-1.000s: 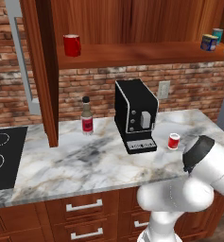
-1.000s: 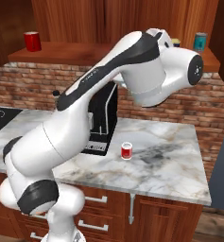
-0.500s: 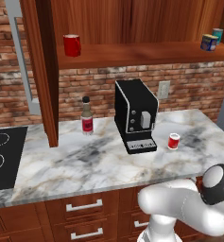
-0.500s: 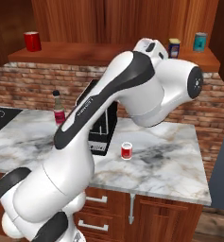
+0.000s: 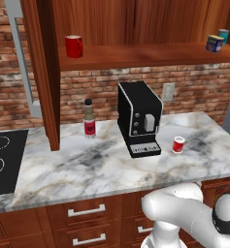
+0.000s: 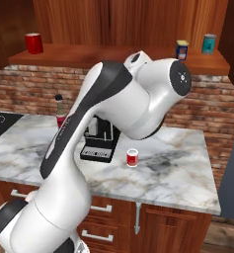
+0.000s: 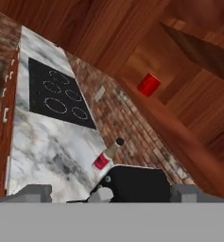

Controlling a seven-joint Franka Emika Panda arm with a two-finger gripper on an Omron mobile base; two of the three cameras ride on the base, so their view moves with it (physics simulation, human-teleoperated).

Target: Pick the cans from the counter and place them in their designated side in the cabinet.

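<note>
Cans: one red (image 5: pixel 178 144) on counter (image 5: pixel 87 164), one blue (image 5: pixel 214 43) shelved.

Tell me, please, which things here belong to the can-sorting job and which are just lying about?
Job: red can on counter; blue can on cabinet shelf.
Lying about: red mug, teal can, coffee machine, bottle, cooktop.

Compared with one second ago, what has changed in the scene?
Only the arm moved: in the left base view its elbow sank toward the lower right corner. Nothing was grasped or released. The red can on the counter, the blue can on the cabinet shelf stayed put.
</note>
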